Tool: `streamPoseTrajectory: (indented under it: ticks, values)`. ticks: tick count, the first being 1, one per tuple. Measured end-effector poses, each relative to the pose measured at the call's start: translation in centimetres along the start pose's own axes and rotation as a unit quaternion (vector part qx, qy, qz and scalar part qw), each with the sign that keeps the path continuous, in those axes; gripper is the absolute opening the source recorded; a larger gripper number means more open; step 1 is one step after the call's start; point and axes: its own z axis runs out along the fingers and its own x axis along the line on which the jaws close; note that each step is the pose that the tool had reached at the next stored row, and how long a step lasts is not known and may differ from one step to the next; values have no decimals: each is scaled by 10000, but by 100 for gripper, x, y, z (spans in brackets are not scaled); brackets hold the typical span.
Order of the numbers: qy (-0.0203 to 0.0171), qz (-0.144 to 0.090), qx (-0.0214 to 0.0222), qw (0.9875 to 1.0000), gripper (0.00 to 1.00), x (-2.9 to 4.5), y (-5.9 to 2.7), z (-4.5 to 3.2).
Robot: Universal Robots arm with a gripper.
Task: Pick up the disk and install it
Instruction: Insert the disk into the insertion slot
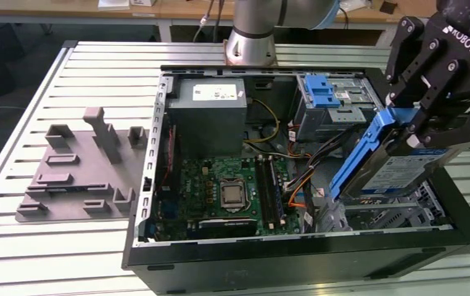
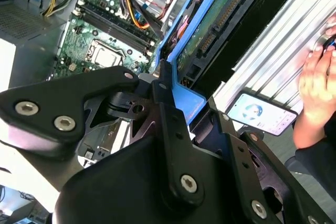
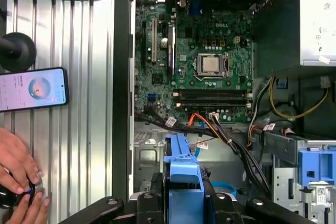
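Above open case [image 1: 301, 268], end effector [image 1: 406, 126] gripping disk [image 1: 395, 169]

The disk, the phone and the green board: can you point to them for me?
disk [image 1: 399, 171], exterior view, on its white label.
phone [image 3: 32, 88], first wrist view, on its lit screen.
green board [image 3: 184, 45], first wrist view, on its green surface.

White lettering stands on the tool [image 1: 422, 126], a printed label on the disk [image 1: 395, 172].

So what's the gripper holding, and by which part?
The flat silver-grey hard drive in its blue plastic carrier, clamped by the black gripper at its upper end.
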Motion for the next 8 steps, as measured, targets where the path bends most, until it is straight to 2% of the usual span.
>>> streamPoseTrajectory:
  ticks: [8]
  values:
    - [0,0,0,10000,36,0,-102,23]
